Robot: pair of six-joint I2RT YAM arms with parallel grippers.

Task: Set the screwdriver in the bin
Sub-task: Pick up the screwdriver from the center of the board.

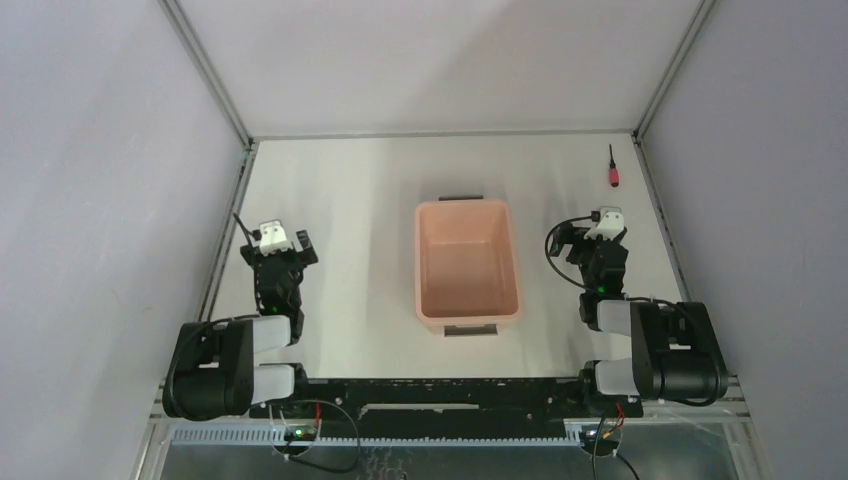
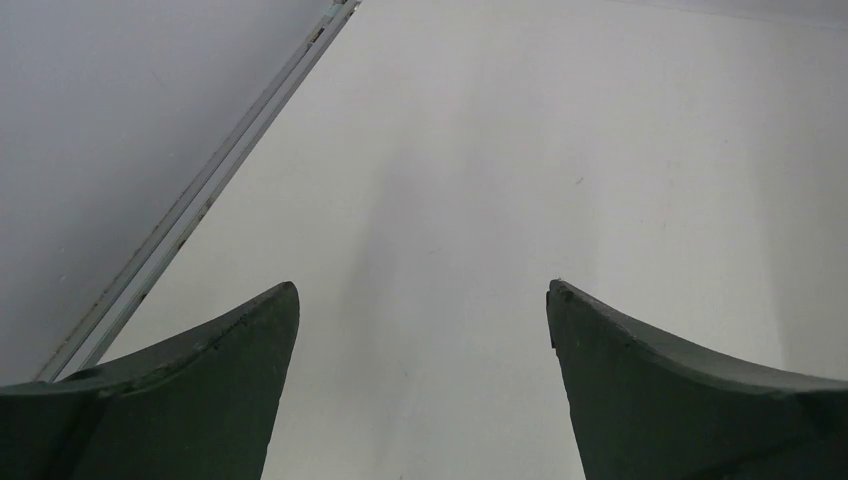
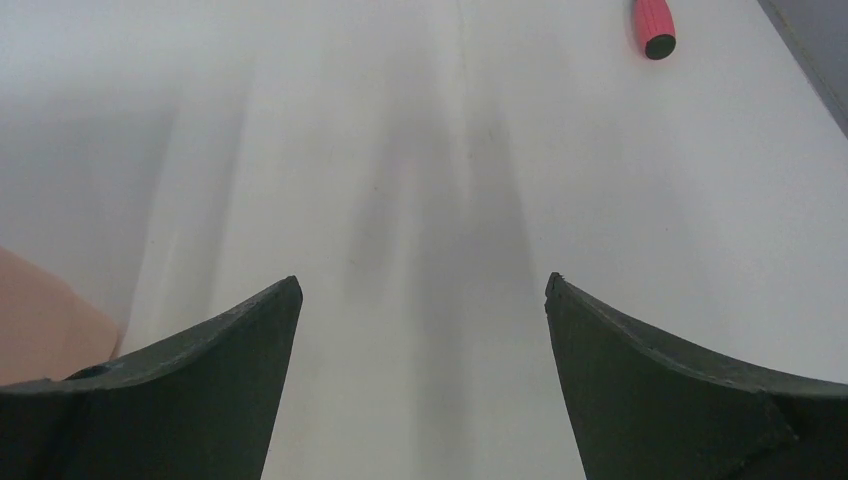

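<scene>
The screwdriver point(image 1: 612, 168), red handle and thin black shaft, lies on the white table at the far right corner, shaft pointing away. Its handle end shows at the top of the right wrist view point(image 3: 653, 25). The salmon-pink bin point(image 1: 468, 262) stands empty in the middle of the table; a sliver of it shows at the left edge of the right wrist view point(image 3: 40, 320). My right gripper point(image 1: 597, 238) is open and empty, right of the bin and nearer than the screwdriver. My left gripper point(image 1: 282, 248) is open and empty, left of the bin.
Metal rails run along the table's left edge point(image 1: 228, 225) and right edge point(image 1: 662, 215), with grey walls beyond. The left rail shows in the left wrist view point(image 2: 190, 205). The screwdriver lies close to the right rail.
</scene>
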